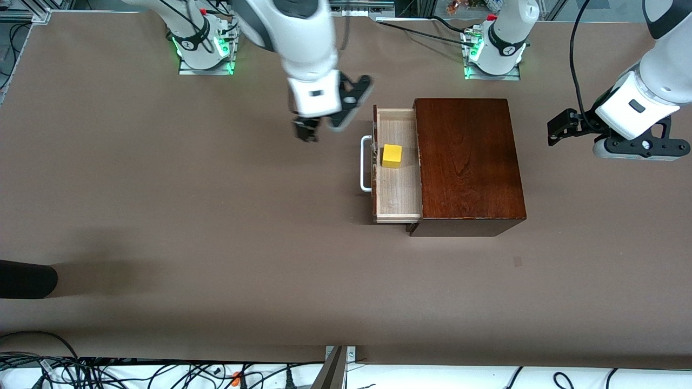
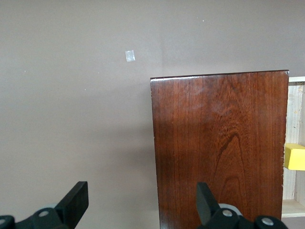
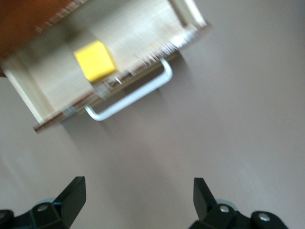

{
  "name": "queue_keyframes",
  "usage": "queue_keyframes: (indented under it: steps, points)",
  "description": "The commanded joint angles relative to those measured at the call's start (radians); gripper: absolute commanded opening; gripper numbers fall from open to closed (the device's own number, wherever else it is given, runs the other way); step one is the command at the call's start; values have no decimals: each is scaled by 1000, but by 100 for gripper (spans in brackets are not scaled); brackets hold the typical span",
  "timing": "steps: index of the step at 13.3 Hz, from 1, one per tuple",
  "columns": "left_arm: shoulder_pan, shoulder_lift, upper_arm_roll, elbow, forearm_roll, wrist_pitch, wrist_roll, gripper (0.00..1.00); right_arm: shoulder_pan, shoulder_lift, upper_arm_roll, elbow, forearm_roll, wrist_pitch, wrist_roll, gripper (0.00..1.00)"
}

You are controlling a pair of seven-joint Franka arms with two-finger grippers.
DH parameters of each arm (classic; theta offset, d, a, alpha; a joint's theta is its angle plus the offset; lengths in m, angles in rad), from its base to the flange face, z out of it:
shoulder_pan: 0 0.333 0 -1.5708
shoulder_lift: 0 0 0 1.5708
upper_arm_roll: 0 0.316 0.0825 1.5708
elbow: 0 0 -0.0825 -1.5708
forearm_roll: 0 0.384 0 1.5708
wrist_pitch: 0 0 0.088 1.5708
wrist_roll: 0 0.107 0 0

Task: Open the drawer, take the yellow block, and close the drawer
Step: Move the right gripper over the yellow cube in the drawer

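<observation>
Two arms up, nothing held. We see dark-wood box (image 1: 469, 159) mid-table, drawer (image 1: 397, 165) pulled out toward right arm's end, long axis running near-to-far, white handle (image 1: 366, 163) leading. Yellow block (image 1: 392, 155) sits inside. Right gripper (image 1: 319, 121) over bare table beside handle, fingers spread wide. Left gripper (image 1: 562, 127) waits, spread. Only left wrist view shows pale tape scrap (image 2: 129, 56).
</observation>
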Motion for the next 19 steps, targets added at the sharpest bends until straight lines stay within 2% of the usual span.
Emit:
queue_keyframes:
  steps: [1,4,8,19]
  points:
    - [-2,-22,4,-25,-16,7,26,100,30,171,15,219,-7,-13,-91,100]
    - [-2,-22,5,-19,-17,2,28,100,81,274,15,285,-96,88,-131,100]
    - [-2,-21,4,-18,-17,4,28,100,92,338,18,297,-101,208,-165,100]
    - [-3,-21,1,-10,-17,2,28,100,136,415,10,300,-111,210,-181,100]
